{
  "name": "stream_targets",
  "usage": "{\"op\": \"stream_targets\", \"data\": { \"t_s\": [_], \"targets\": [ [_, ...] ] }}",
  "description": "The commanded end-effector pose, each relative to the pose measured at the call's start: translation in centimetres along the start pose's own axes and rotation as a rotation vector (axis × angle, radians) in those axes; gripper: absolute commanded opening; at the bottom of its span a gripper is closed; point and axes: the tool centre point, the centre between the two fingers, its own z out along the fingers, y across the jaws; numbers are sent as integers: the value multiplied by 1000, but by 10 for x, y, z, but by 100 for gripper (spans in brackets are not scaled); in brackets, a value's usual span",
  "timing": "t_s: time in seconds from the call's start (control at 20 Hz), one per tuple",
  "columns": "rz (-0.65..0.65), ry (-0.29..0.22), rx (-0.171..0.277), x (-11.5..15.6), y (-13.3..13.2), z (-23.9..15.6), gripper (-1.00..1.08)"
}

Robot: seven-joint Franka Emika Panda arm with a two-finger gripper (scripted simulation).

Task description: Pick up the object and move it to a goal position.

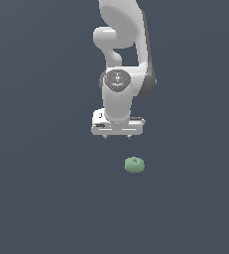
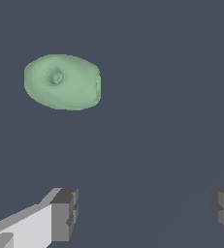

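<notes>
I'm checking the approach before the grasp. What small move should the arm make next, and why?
Probably a short sideways shift to centre the gripper over the green knob, before descending. In the exterior view the knob lies apart from the gripper, below it and toward that view's right. In the wrist view the fingers are spread wide with nothing between them, and the knob lies outside that gap.

The white arm (image 1: 121, 59) hangs down over a plain dark floor (image 1: 36, 198). Its gripper (image 1: 117, 136) points downward with fingertips spread apart, holding nothing. The green lump (image 1: 134, 164) lies on the floor nearer the camera, slightly toward the exterior view's right, apart from the gripper.
</notes>
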Motion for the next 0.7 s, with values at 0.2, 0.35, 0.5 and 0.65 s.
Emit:
{"op": "stream_targets", "data": {
  "t_s": [0.2, 0.35, 0.5, 0.65],
  "targets": [
    [-24, 0, 1, 1, -8, 0, 100],
    [-64, 1, 3, 3, -22, 0, 100],
    [-83, 1, 4, 3, -29, 0, 100],
    [-80, 1, 4, 3, -28, 0, 100]
  ]
}}
